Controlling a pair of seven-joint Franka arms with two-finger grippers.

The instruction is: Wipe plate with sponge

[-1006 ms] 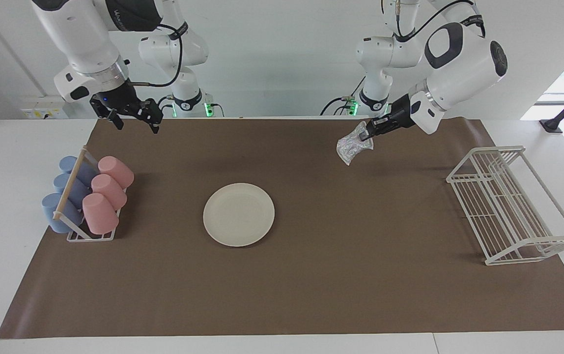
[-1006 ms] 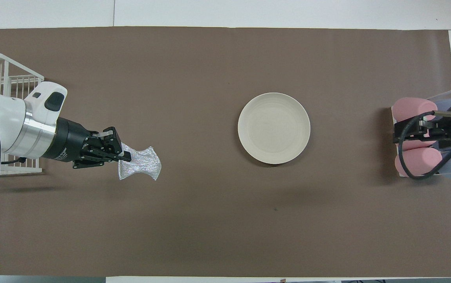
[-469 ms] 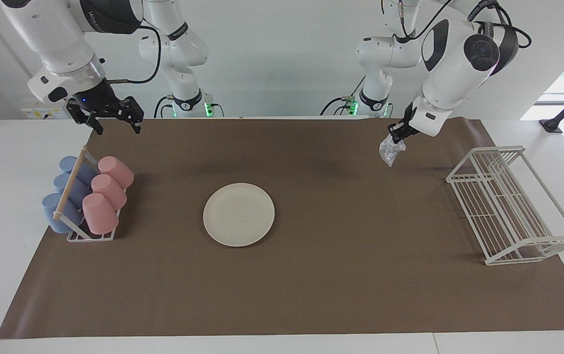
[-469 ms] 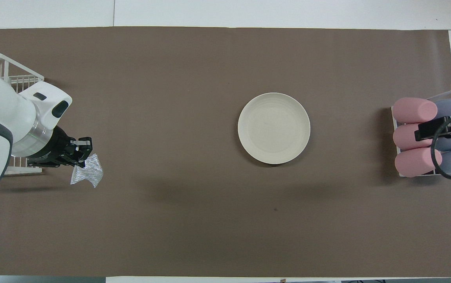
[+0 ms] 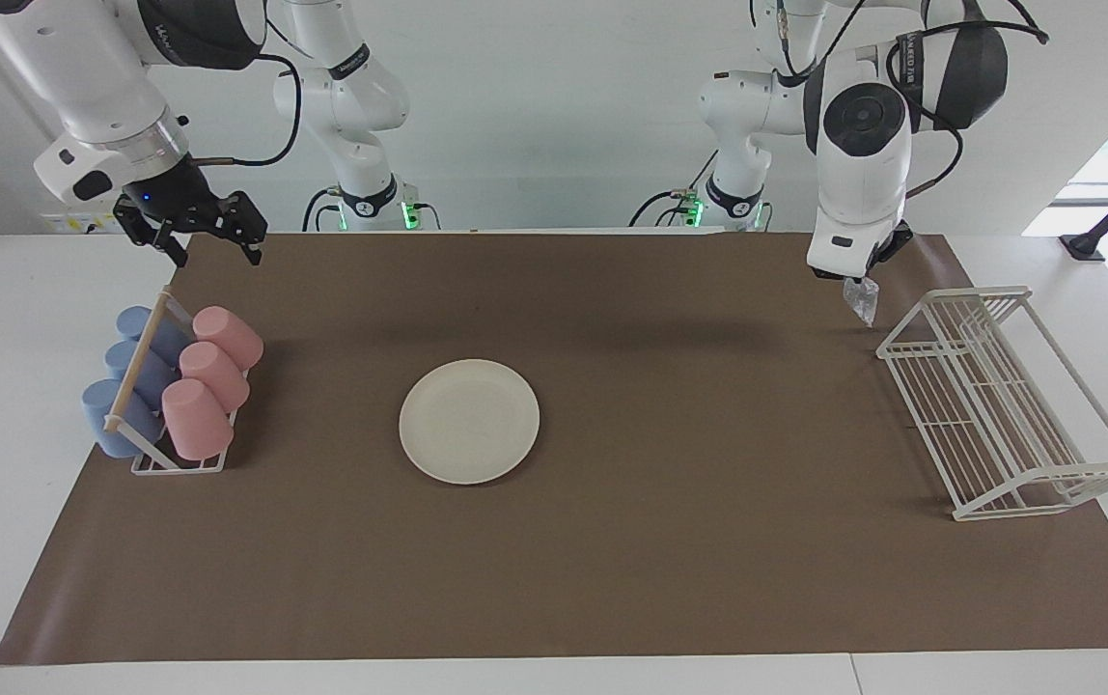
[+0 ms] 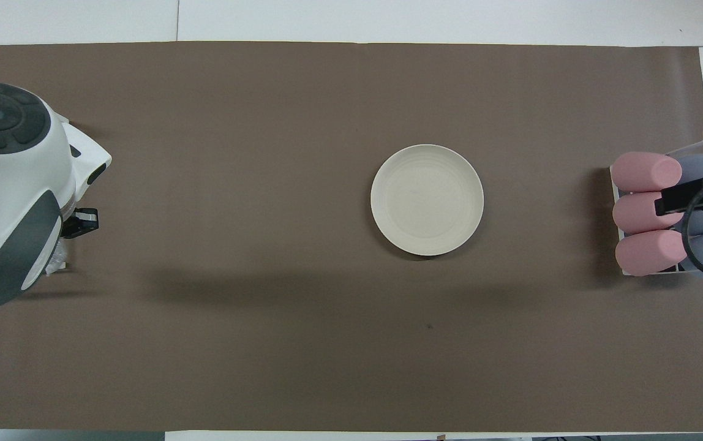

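L gripper [image 5: 856,280] slants down at the L arm's end of the mat, its wrist hiding most of it, fingers clamped on the sponge [image 5: 861,300], which hangs as a small crumpled silvery wad just below. The sponge is up in the air over the brown mat [image 5: 612,541], just beside the robot-side corner of the white wire rack [image 5: 1008,405], w/ its shadow on the mat under it. From overhead the L wrist covers nearly all of this; only a sliver of sponge shows at its edge. R gripper [image 5: 208,245] hovers at the other end of the table, up over the cup rack; its 2 fingers stand wide apart w/ nothing between them. The R arm waits. 1 plate [image 5: 469,421], cream-white & round, lies flat on the mat around mid-table, somewhat toward the R arm's end, well apart from both grippers & from the sponge; nothing on it. Cup rack [image 5: 173,463] w/ a wooden bar holds 6 cups lying on their sides: 3 pink cups [image 5: 214,381] in a row on the plate's side, 3 blue cups [image 5: 124,386] in the row beside them. 2 racks in all, 1 at each end of the mat.
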